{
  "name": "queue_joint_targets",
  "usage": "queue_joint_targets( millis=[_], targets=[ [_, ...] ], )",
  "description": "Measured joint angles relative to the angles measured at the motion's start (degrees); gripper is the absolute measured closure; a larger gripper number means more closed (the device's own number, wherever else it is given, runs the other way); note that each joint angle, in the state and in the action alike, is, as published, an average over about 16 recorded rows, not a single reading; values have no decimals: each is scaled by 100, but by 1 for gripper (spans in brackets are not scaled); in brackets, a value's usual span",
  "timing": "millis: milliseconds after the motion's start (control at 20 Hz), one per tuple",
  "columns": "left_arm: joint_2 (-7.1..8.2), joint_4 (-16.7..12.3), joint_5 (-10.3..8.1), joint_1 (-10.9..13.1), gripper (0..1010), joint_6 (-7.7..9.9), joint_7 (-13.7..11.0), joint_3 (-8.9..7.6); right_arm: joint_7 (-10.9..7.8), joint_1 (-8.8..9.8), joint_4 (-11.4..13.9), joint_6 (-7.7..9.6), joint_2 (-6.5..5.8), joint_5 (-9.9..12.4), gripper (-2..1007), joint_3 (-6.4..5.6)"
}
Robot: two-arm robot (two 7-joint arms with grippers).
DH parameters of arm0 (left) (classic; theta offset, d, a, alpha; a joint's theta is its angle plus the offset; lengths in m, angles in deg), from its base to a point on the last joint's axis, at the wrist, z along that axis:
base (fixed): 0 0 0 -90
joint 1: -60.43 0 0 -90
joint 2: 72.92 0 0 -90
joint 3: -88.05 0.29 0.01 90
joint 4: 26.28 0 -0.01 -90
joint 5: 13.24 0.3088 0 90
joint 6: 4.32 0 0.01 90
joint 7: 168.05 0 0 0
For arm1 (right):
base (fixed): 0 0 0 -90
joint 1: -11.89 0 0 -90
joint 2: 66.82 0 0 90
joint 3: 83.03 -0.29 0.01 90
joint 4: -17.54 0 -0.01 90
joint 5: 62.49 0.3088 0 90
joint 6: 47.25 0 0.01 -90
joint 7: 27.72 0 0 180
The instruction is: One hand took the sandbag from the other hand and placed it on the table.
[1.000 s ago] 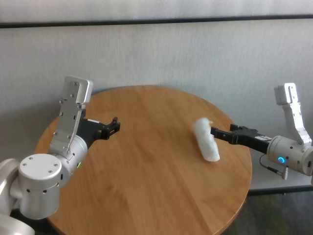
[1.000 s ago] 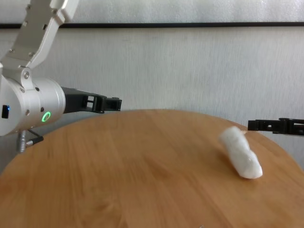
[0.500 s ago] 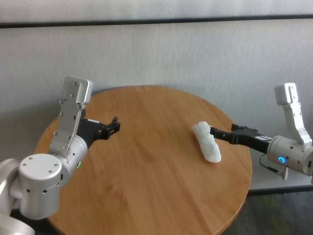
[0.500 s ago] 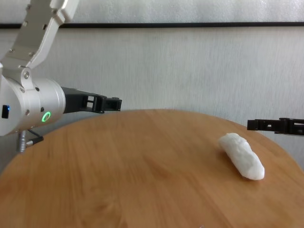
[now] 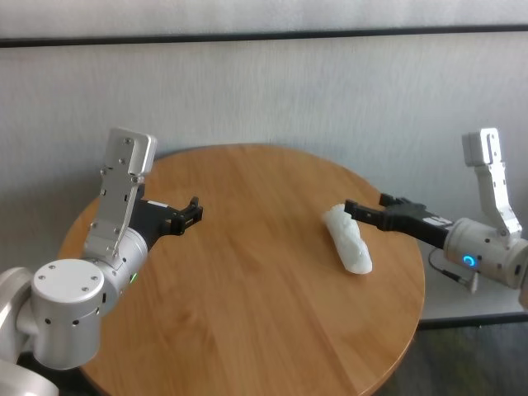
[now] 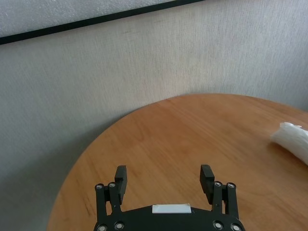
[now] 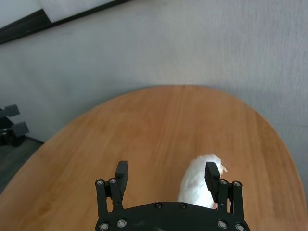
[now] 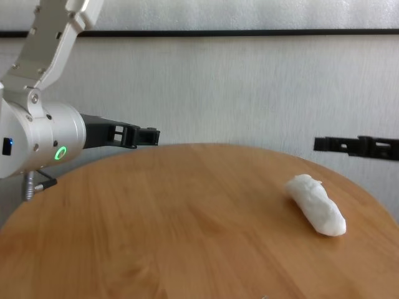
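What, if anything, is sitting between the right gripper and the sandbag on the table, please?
Nothing visible. The right gripper, open, hangs just above the sandbag, which lies on the table, with only air between them. The left gripper is open over the far left side, well clear.

A big grey wall (image 5: 330,91) stands behind the far edge of the bench. It looks a bit rough, like cloth or bumpy paper. A thin black stripe (image 5: 247,36) runs straight across the wall, high up near the top. Above the stripe the wall is a lighter grey. Past the right edge of the bench there is a dark grey floor (image 5: 470,305), low down.
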Motion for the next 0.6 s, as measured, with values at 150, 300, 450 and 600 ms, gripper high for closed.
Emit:
queue_joint_targets(
  millis=[150,300,450,600],
  targets=[
    [0,0,0,0,10,0,0,0,-84,-61,35,-92,89,-71,5,-14],
    [0,0,0,0,10,0,0,0,-166,-153,46,-190,215,-164,5,-3],
    [0,0,0,0,10,0,0,0,-245,-260,34,-286,369,-272,5,33],
    [0,0,0,0,10,0,0,0,-310,-359,12,-372,538,-385,5,87]
  ],
)
